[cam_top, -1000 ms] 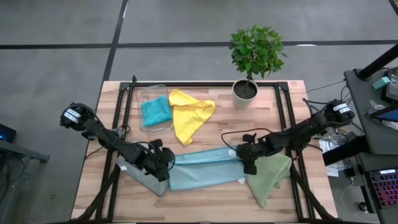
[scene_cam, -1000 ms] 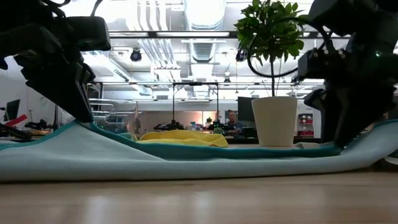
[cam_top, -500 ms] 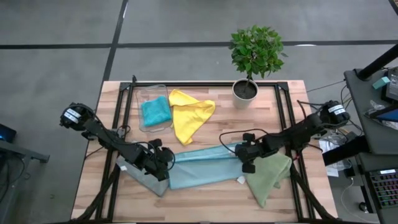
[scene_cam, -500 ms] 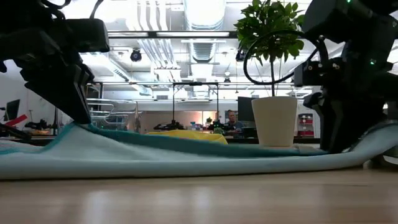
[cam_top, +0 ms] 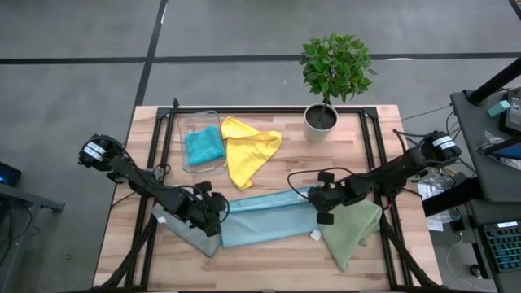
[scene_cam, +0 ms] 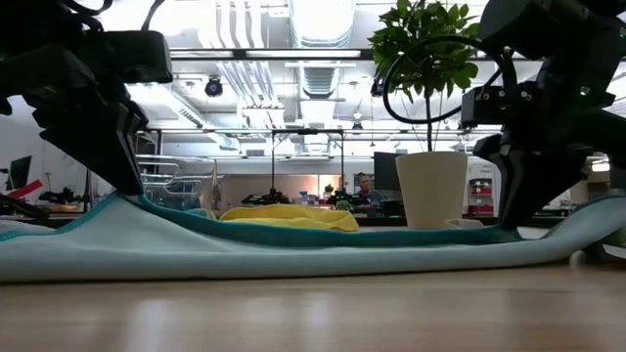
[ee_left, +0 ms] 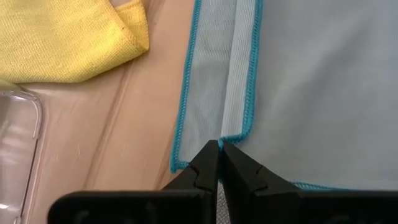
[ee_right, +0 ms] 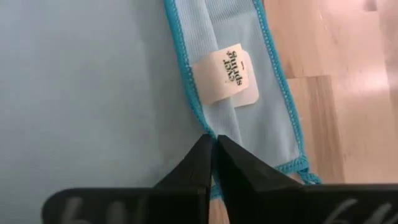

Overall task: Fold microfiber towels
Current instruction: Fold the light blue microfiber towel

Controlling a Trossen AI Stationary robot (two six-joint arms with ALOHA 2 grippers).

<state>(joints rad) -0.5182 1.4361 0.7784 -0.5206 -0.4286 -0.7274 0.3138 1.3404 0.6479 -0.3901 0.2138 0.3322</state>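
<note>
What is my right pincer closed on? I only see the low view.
Observer: The right pincer is shut on the light blue towel, at its folded edge beside the white tag.
Operator: And the left one?
Observer: The left pincer is shut on the opposite end, at a stitched corner.
Operator: What else is near that towel?
Observer: A grey towel lies at its left end and an olive green towel at its right end.

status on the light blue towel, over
Left gripper and right gripper both shut on light blue towel edges. Towel stretched between them. Nothing in the way.
</note>
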